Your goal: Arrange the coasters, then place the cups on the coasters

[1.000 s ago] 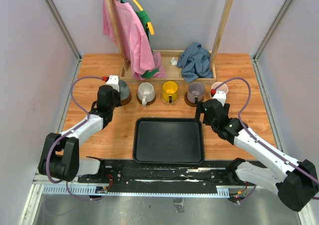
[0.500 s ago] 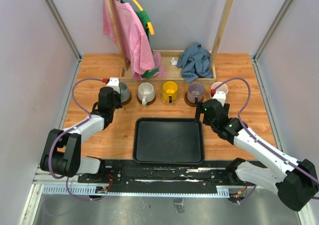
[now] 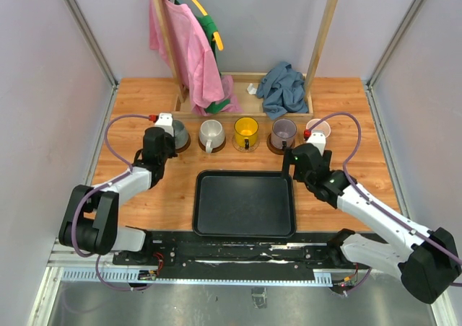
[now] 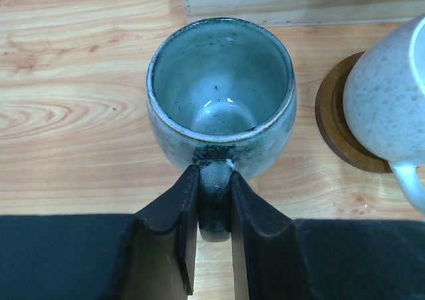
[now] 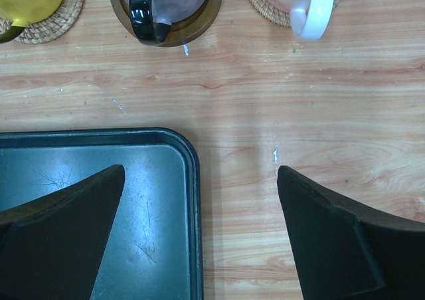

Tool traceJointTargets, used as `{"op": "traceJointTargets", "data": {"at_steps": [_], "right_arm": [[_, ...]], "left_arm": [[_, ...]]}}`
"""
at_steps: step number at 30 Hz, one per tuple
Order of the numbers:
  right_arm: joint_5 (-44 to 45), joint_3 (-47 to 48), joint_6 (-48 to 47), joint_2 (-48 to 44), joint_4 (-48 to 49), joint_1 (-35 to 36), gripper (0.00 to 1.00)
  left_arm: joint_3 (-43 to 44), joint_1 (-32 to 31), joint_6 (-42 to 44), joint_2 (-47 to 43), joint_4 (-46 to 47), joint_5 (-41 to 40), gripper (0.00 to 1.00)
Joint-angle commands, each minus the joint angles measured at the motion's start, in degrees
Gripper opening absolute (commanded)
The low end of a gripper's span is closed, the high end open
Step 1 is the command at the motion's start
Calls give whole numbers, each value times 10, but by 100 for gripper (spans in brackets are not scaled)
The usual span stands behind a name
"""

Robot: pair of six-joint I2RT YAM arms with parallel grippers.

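Five cups stand in a row on coasters. My left gripper (image 4: 214, 174) is shut on the handle of the grey cup (image 4: 221, 94) at the row's left end (image 3: 178, 133). Beside it the off-white cup (image 4: 392, 107) rests on a dark coaster (image 4: 332, 121). Further right come the yellow cup (image 3: 246, 131), the lilac cup (image 3: 284, 132) on a dark coaster (image 5: 199, 21), and the pink cup (image 3: 317, 129) on a woven coaster (image 5: 265, 11). My right gripper (image 5: 199, 174) hangs open and empty over the tray's far right corner, short of the lilac and pink cups.
A black rectangular tray (image 3: 196, 203) lies in front of the row, between my arms. Behind the cups a wooden rack base (image 3: 245, 112) holds a blue cloth (image 3: 283, 88), with pink and green garments (image 3: 188, 45) hanging. Walls close in both sides.
The left arm's elbow has shifted slightly. Both grippers and all the cups stay where they were.
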Motion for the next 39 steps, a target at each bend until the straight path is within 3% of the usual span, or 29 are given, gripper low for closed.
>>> {"op": "traceJointTargets", "data": {"at_steps": [1, 22, 27, 29, 39], "right_arm": [[2, 11, 6, 4, -6, -8, 100], [-23, 18, 5, 19, 0, -7, 100], [-28, 21, 5, 26, 3, -7, 100], [-31, 22, 5, 27, 3, -7, 100], [-37, 23, 6, 28, 7, -7, 100]], "left_arm": [[1, 6, -5, -1, 93, -14, 0], [-8, 6, -11, 36, 115, -13, 1], [-7, 6, -4, 31, 103, -9, 34], [-6, 6, -1, 28, 97, -11, 43], [-13, 6, -1, 1, 78, -18, 65]]}}
